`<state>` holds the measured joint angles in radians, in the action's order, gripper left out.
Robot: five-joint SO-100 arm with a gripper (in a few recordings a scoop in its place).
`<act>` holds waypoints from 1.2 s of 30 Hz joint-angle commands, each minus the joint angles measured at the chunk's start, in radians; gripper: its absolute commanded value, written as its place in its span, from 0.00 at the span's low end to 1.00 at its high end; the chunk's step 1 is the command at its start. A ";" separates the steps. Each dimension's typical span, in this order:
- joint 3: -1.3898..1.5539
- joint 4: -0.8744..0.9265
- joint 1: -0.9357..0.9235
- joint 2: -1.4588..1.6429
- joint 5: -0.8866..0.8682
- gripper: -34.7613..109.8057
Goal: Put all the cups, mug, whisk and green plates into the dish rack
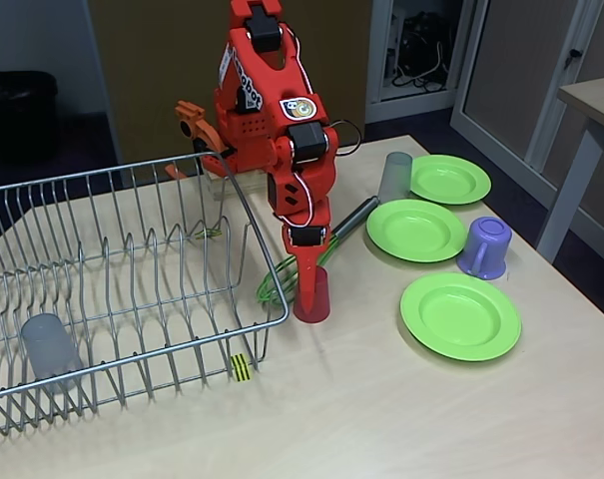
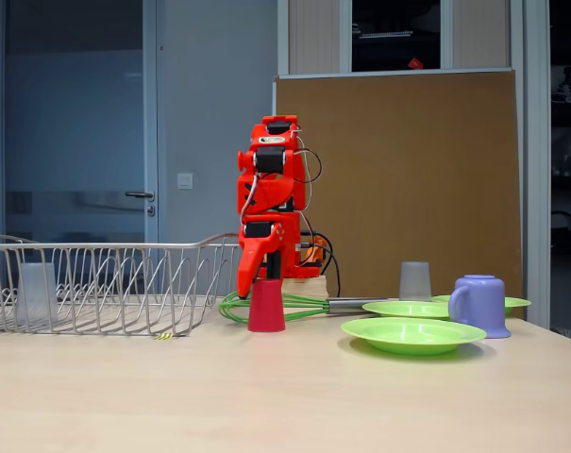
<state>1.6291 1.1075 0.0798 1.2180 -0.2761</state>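
Note:
My red gripper points straight down at the red cup, which stands on the table beside the dish rack. One finger reaches below the cup's upturned base on its outside; whether the jaws clamp the wall is unclear. The whisk lies behind the cup, its green loops near the rack. One grey cup stands in the rack, another on the table. The purple mug stands among three green plates.
The arm's base stands behind the rack's far corner. A yellow-black tag marks the rack's front. Bare tabletop lies in front of the rack and plates. Another table stands off to the right.

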 commanded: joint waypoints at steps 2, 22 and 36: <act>-0.046 0.041 0.034 0.025 -0.009 0.54; -0.087 0.040 0.074 -0.025 -0.072 0.38; -0.129 0.055 0.052 -0.067 -0.031 0.49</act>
<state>1.5018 1.1367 0.1335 1.1351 -0.2991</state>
